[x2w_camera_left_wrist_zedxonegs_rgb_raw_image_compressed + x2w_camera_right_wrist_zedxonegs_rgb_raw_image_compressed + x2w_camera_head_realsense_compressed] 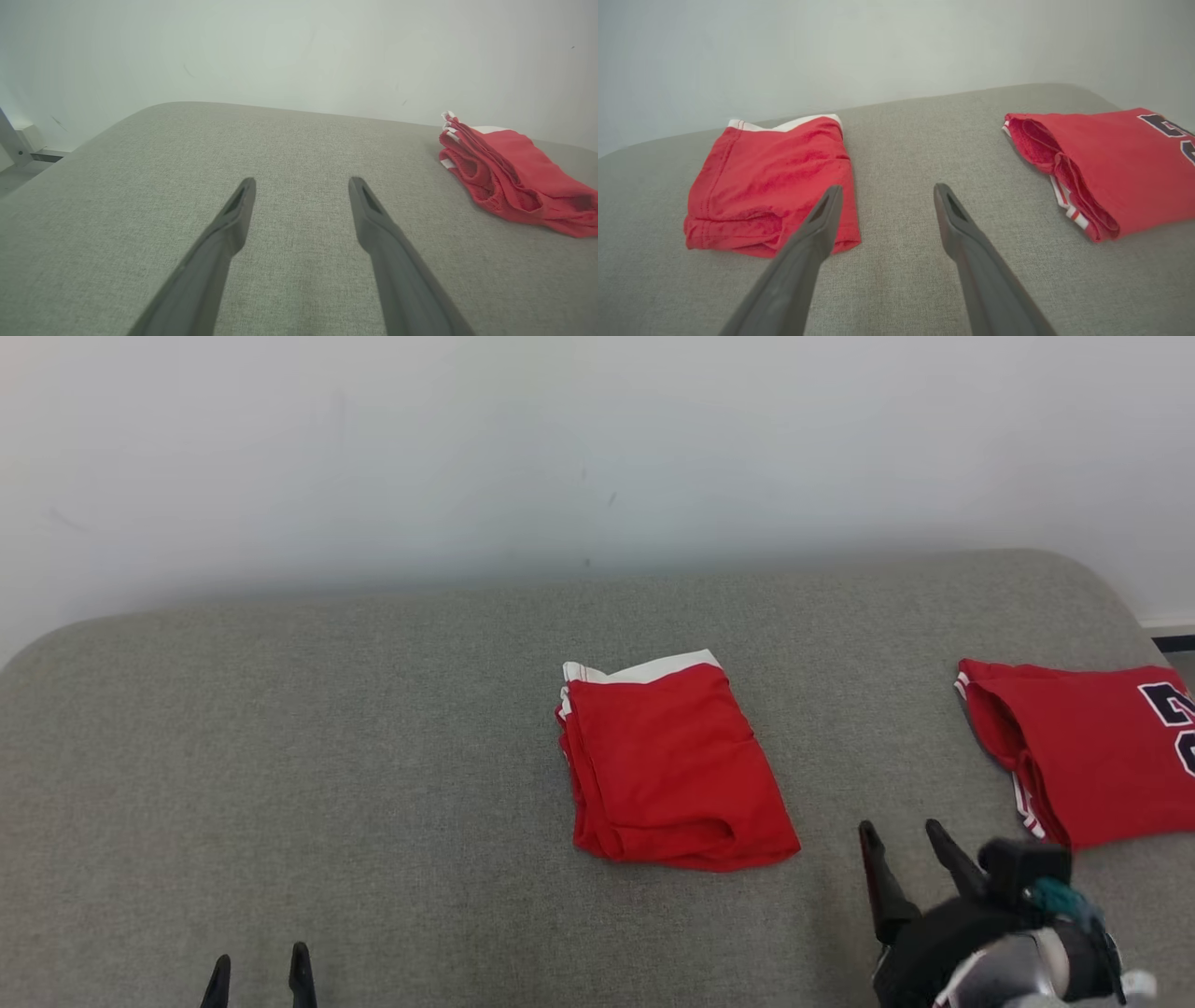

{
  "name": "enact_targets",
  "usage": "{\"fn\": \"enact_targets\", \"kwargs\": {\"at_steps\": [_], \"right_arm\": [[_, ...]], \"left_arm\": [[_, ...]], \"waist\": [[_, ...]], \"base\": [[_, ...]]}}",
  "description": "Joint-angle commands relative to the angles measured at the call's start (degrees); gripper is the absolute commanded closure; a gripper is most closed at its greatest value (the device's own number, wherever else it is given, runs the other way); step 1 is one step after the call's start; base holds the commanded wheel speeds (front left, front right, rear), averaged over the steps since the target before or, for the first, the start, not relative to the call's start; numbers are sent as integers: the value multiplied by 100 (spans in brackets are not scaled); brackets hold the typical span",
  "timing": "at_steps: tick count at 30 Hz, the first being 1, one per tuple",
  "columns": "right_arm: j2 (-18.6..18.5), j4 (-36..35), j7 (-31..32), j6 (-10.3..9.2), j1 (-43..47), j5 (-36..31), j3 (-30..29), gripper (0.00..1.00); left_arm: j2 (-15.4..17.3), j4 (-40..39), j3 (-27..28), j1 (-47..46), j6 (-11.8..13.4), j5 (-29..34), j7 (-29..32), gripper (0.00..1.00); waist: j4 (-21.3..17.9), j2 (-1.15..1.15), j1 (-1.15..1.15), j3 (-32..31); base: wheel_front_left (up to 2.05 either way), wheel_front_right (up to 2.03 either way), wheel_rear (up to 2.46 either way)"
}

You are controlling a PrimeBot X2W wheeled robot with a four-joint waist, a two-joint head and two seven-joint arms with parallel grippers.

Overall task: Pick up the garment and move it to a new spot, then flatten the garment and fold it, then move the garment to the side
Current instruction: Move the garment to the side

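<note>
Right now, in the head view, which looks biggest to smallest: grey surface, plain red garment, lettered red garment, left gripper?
Largest: grey surface
Then plain red garment and lettered red garment: too alike to rank, the lettered one cut off at the edge
Smallest: left gripper

left gripper [260, 954]: jaws wide apart, empty | right gripper [900, 825]: jaws wide apart, empty, further forward

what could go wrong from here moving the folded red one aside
1. The folded red garment lies in loose stacked layers; a pinch by the open right gripper at one edge may lift only the top layer and undo the fold.
2. The lettered red jersey lies to its right, so sliding that way could bump or overlap it.
</note>
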Motion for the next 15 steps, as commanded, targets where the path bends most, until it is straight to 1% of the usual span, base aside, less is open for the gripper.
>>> {"fn": "enact_targets", "kwargs": {"at_steps": [1,3,7,12,15], "right_arm": [[-10,22,445,1,-188,12,62,0],[-54,41,1236,1,-525,85,122,0],[-80,111,2690,1,-1247,109,-29,0],[-170,419,4004,7,-2162,115,-93,0],[-301,690,4453,6,-2653,87,-115,0]], "left_arm": [[-8,-25,6,-63,3,-61,-15,0],[-8,-47,11,-77,18,-81,-15,0],[-9,-90,-50,-177,18,-95,-15,0],[-7,-54,-220,-399,-9,-127,-15,0],[-7,-35,-332,-537,-29,-151,-15,0]], "waist": [[-25,0,0,44],[-52,0,0,88],[-15,0,0,274],[212,0,0,564],[373,0,0,756]], "base": [[0,0,0],[0,0,0],[0,0,0],[0,0,0],[0,0,0]]}}
